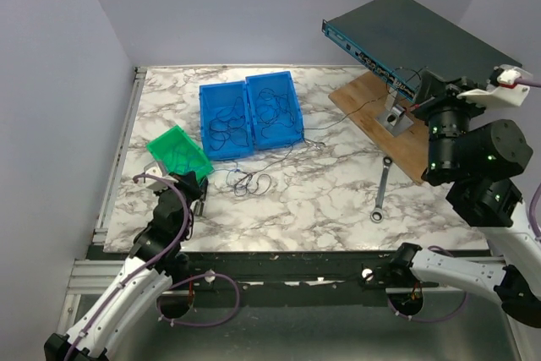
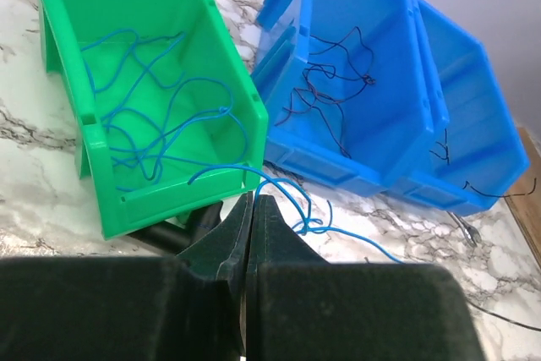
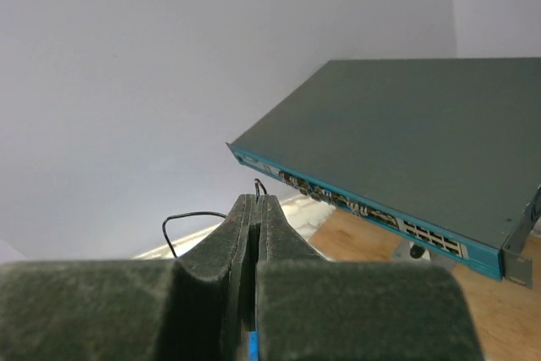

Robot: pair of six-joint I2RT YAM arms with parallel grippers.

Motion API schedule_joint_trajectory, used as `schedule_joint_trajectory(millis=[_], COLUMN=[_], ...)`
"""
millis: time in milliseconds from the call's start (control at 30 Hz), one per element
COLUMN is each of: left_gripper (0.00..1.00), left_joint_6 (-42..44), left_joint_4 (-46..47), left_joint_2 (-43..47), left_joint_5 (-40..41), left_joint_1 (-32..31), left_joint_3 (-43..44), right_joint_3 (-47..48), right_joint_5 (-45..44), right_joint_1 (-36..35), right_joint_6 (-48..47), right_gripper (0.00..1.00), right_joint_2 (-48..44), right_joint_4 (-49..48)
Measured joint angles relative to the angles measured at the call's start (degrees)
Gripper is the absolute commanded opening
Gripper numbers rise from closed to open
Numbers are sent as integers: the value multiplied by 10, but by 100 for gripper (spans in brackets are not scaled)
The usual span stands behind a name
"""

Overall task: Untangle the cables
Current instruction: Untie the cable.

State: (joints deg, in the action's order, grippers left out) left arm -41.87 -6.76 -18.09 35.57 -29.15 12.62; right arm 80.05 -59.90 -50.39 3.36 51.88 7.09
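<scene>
The right gripper [image 3: 256,200] is pinching a thin dark cable [image 3: 182,217] between fully closed jaws, up in front of the grey network switch [image 3: 406,124]. The left gripper [image 2: 254,200] is sitting closed too beside the green bin [image 2: 169,196], where a blue cable [image 2: 309,226] is spilling over the lip past its tips; I cannot tell whether it is caught. More dark cables [image 2: 368,80] are lying coiled in the blue bins [image 2: 338,173].
</scene>
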Motion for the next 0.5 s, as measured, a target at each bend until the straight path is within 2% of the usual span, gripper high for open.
schedule_joint_trajectory(millis=[200, 333, 500], left_gripper=[0, 0, 0], left_joint_6=[35, 73, 104], left_joint_4=[26, 70, 105], left_joint_2=[-22, -72, -107], left_joint_5=[-33, -105, -175], left_joint_1=[2, 2, 2], left_joint_3=[-11, -11, -11], right_joint_3=[29, 84, 99], right_joint_5=[68, 128, 162], right_joint_1=[2, 2, 7], right_joint_6=[11, 18, 25], right_gripper=[1, 1, 1], right_joint_2=[19, 113, 247], right_joint_4=[7, 30, 45])
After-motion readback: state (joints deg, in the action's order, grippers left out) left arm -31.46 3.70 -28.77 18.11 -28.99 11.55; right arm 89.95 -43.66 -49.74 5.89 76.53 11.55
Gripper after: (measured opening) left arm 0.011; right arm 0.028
